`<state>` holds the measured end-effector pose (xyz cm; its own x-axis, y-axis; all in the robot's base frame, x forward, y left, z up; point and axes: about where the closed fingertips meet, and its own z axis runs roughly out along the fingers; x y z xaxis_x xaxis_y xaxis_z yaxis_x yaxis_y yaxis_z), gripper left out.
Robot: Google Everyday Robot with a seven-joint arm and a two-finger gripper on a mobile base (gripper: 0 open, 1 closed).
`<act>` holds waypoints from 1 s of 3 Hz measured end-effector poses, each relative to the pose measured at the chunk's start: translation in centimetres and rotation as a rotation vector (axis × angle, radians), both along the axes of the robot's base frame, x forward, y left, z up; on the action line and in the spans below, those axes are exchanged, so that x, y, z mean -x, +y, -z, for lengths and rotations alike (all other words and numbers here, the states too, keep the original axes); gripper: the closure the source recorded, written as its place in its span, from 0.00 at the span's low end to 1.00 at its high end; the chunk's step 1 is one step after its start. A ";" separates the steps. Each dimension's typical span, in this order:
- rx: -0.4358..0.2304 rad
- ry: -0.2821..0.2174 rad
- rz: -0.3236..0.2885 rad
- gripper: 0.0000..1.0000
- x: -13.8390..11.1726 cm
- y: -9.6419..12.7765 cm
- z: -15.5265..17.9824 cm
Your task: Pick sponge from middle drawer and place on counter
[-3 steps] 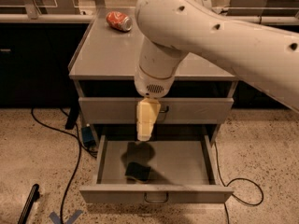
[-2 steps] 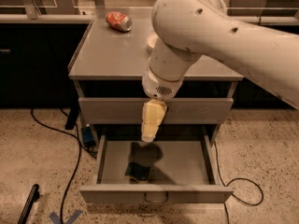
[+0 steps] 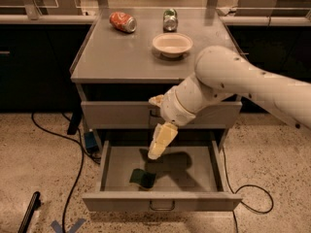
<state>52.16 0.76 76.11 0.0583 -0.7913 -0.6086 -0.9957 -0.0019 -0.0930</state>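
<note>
The sponge [image 3: 142, 177], dark green and flat, lies on the floor of the open middle drawer [image 3: 121, 201], left of centre near the front. My gripper [image 3: 158, 143] hangs from the white arm, pointing down over the drawer's back half. It is above and slightly right of the sponge and does not touch it. It holds nothing that I can see. The grey counter [image 3: 121, 57] is the cabinet's top, above the closed upper drawer [image 3: 116, 114].
On the counter stand a white bowl [image 3: 172, 44], a red can on its side [image 3: 122, 22] and a crushed green can [image 3: 169, 19]. Black cables [image 3: 73, 144] trail on the speckled floor left and right of the cabinet. A dark bench runs behind.
The arm has swung right and lower, uncovering the counter with the bowl and cans. The gripper has dropped closer to the drawer. The sponge has not moved.
</note>
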 end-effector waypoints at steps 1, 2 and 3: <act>-0.140 0.004 -0.010 0.00 -1.2 0.6 2.9; -0.225 0.028 -0.024 0.00 -2.1 1.2 4.8; -0.270 0.056 -0.032 0.00 -2.3 1.8 6.3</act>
